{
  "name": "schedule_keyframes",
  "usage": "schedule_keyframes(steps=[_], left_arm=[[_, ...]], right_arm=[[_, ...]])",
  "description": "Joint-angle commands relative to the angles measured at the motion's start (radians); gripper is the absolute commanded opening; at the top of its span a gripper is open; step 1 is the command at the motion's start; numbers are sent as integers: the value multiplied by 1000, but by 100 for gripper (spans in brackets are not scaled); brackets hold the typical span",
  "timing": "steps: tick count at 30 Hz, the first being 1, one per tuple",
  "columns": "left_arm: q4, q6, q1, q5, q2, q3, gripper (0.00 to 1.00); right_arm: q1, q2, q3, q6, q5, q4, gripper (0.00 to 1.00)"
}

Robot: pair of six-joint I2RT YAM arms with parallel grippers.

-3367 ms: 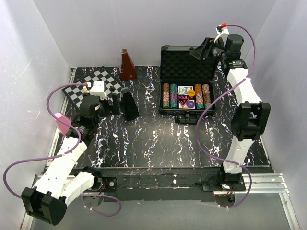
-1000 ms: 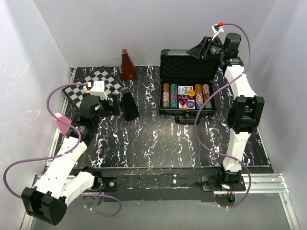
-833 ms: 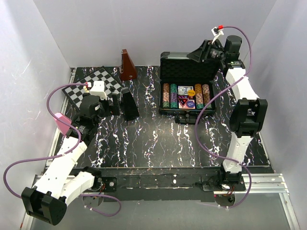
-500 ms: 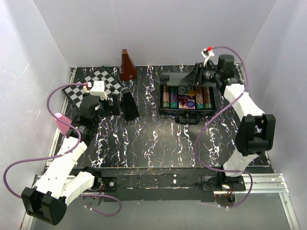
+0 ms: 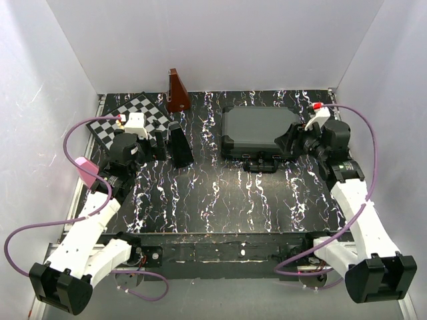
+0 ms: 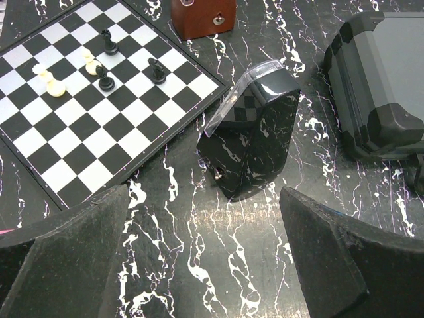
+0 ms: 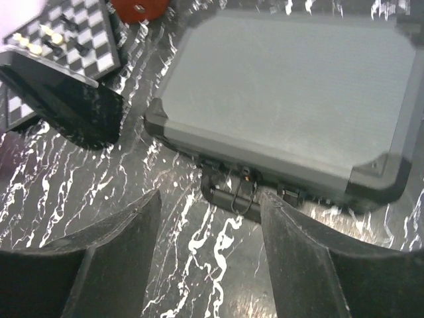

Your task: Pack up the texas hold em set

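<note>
Over on the right side of the table, toward the back: the case (image 5: 257, 130), lying flat with the lid down. No chips or cards to see, so most likely all inside. Facing the near edge: the handle (image 7: 233, 191), with small latches (image 7: 289, 193) beside it. Hard to tell whether snapped or not.

Just beside the case's right front corner: the right gripper (image 5: 291, 139), fingers spread wide, holding nothing. Well apart from the case: the left gripper (image 6: 204, 195), spread wide too and holding nothing, high over the table near a black wedge (image 6: 255, 132) and the chessboard (image 6: 99, 99).

Probably left to do: snap the latches.

Ways to go wrong from here:

- Lifting by the handle with loose latches: lid flopping open, chips spilling everywhere.
- Pushing a latch from the front with nothing holding the case: sliding back on the shiny table, no click.
- Missing the tiny latches with fat fingers and catching the handle instead.
- A chip or card sticking up inside, keeping the lid from going fully down: no click, however hard the push. No way to check now, with everything hidden.
- Snagging the right arm's purple cable (image 5: 373, 133) on the case corner during a swing.
- Reaching across with the left arm and bumping the wedge or the chess pieces (image 6: 99, 66).
</note>
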Motion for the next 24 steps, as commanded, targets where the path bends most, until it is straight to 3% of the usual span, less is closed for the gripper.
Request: schedule_keyframes(steps=[1, 10, 24], left_arm=[[15, 0, -2, -16, -18, -8, 98], [16, -4, -2, -17, -25, -11, 98], [20, -6, -2, -10, -21, -11, 98]], right_arm=[[-3, 38, -101, 121, 127, -29, 66], [-3, 16, -398, 492, 192, 255, 62], [11, 298, -498, 651, 81, 596, 57]])
